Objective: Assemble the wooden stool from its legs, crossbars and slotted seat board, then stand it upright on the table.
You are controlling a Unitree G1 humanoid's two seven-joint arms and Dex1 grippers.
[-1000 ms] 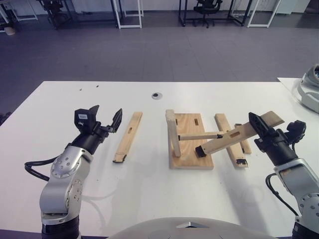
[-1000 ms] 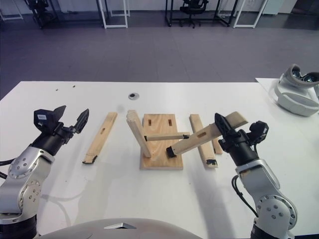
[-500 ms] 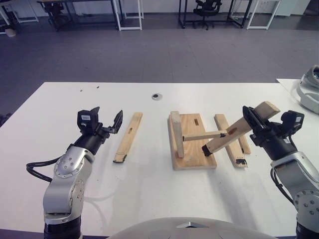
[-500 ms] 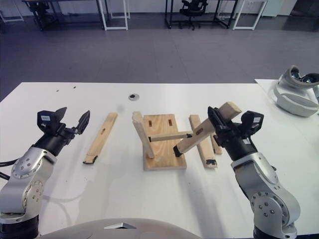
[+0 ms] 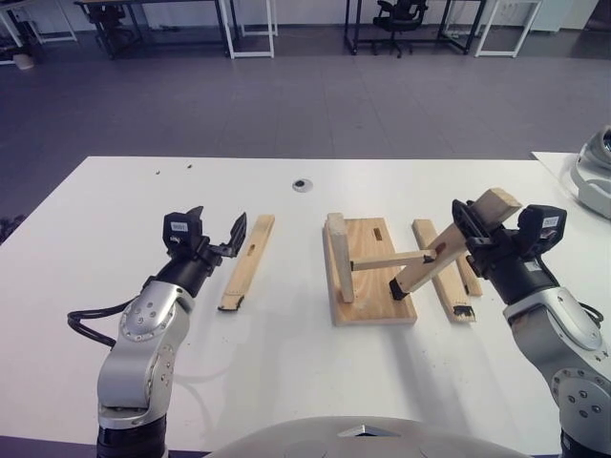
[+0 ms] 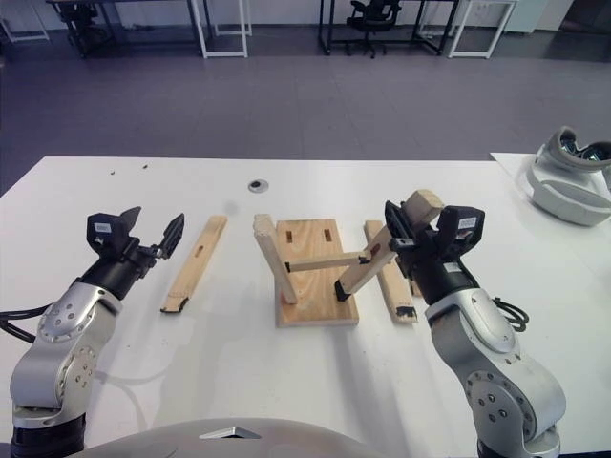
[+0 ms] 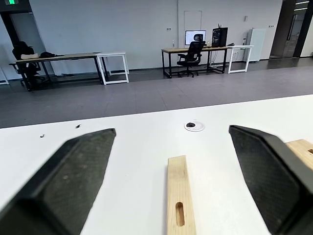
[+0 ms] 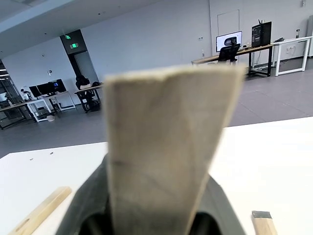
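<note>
From the head cameras, a pale rectangular plywood seat board (image 5: 374,298) with slots lies flat in the middle of the white desk (image 5: 286,372). A short wooden leg (image 5: 339,258) stands at the board's left edge. A thin wooden crossbar (image 5: 387,260) runs from it to a second, slanted wooden leg (image 5: 430,267), whose black-capped lower end sits on the board. The right claw (image 5: 473,229) pinches that slanted leg near its upper end. Just right of the board, two more wooden pieces (image 5: 449,291) lie flat (one has a dark tip). To the left, a loose slotted wooden leg (image 5: 246,260) lies flat, and the left claw (image 5: 218,229) hovers spread just beside it. In the left wrist view, the two black fingers (image 7: 73,181) stand wide apart, with the loose leg lying between and beyond them. In the right wrist view, the slanted leg's end rises between dark pads (image 8: 85,210) pressed against it.
</note>
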